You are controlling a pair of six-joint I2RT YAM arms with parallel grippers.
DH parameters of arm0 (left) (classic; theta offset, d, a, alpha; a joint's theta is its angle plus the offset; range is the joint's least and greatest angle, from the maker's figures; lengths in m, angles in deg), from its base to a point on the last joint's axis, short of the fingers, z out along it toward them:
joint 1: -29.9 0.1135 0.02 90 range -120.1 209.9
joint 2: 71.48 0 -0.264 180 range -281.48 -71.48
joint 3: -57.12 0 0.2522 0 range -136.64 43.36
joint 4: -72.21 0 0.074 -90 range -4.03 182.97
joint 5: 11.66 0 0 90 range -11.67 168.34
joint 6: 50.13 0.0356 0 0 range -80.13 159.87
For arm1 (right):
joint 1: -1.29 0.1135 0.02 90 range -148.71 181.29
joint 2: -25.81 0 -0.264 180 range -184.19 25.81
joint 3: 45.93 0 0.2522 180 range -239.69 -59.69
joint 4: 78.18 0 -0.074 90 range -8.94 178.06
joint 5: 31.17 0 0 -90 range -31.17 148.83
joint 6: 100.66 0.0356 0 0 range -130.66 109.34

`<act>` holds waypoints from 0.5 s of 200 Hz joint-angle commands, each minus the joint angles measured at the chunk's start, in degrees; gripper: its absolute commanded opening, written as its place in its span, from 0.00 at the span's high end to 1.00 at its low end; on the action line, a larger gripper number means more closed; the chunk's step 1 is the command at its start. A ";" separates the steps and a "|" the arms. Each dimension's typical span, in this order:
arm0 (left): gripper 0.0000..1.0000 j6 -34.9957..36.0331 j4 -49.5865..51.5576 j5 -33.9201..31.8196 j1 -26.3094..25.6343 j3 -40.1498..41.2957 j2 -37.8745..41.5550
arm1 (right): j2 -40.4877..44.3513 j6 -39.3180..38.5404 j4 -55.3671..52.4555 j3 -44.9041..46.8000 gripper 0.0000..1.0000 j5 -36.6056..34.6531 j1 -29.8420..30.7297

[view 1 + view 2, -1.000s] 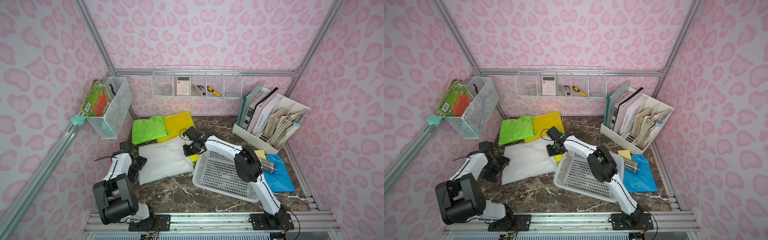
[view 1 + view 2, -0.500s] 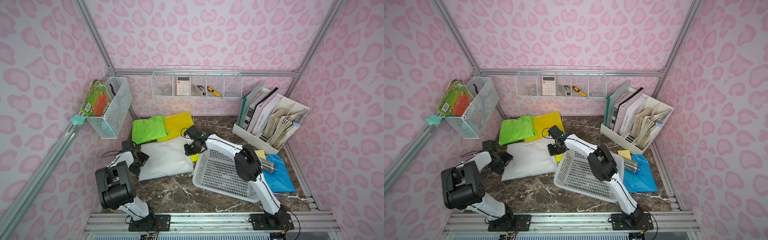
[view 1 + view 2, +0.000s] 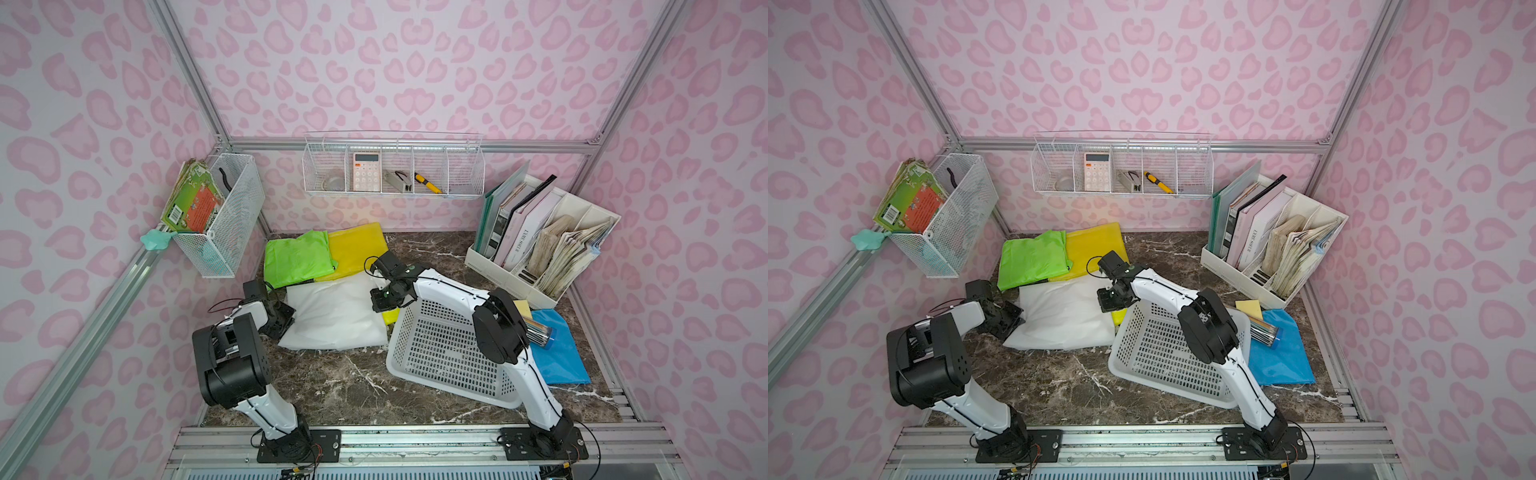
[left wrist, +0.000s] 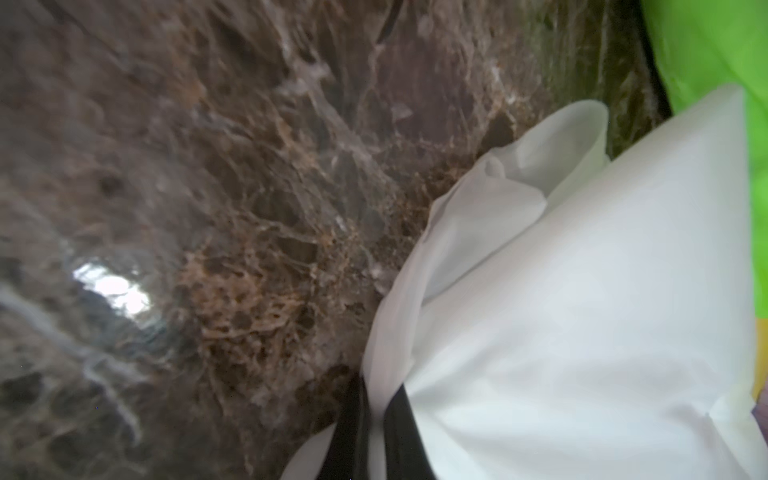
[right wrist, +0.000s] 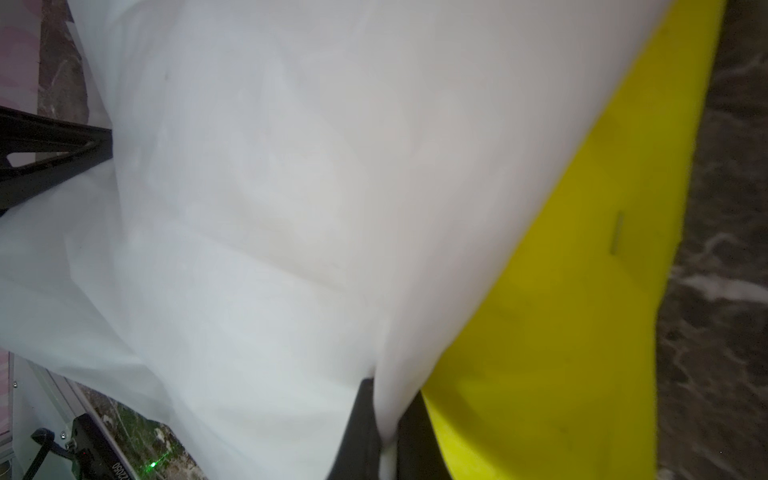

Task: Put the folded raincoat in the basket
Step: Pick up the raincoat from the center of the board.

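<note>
Raincoat (image 3: pixel 336 316) stretched between pincers: left gripper (image 3: pixel 288 318) clamped on outer edge, right gripper (image 3: pixel 379 300) clamped on edge beside basket (image 3: pixel 432 353); basket lies rightward, right arm nearer.

Glossy marble tbl (image 3: pixel 332 386), matt plastic basket (image 3: pixel 436 349)

Folded raincoat (image 3: pixel 336 316) is laid on the counter (image 3: pixel 340 386) at frame centre in a top view. Basket (image 3: pixel 436 357) is set just beside it, to the right. Other raincoats (image 3: pixel 299 257) are placed directly behind. File organiser (image 3: pixel 540 249) is stood at upper right.
</note>
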 commanded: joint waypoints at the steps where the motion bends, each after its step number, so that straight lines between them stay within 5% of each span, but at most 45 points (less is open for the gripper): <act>1: 1.00 -0.24 8.57 2.68 -0.15 -0.01 1.78 | 0.63 0.16 1.95 -0.21 1.00 1.83 -0.18; 100: 1.00 -0.57 35.35 -7.53 -0.17 -8.34 24.45 | 1.99 -0.43 1.24 -8.43 1.00 8.22 -0.33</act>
